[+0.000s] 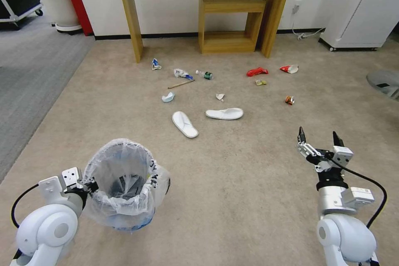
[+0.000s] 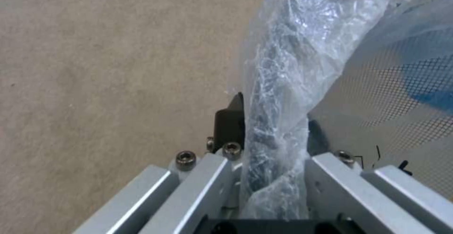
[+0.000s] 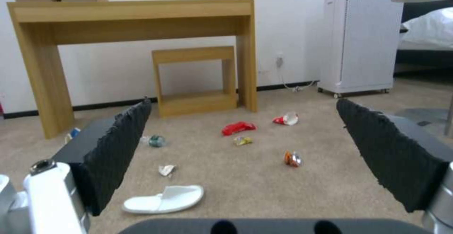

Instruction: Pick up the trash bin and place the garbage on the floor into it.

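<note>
Head view: trash bin (image 1: 124, 185) rim in left pincer (image 1: 88, 185) grip.

Glossy white rounded arm housings, silver machined brackets fastened with hex screws, black cables looped at each wrist, left gripper (image 1: 89, 184), right gripper (image 1: 319, 137) tipped with black ribbed fingers (image 3: 118, 149)

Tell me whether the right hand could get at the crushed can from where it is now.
Probably not without driving closer. The right hand hangs open and empty above bare carpet, and the can lies well ahead of it. Nothing stands between them, so only distance is in the way.
</note>
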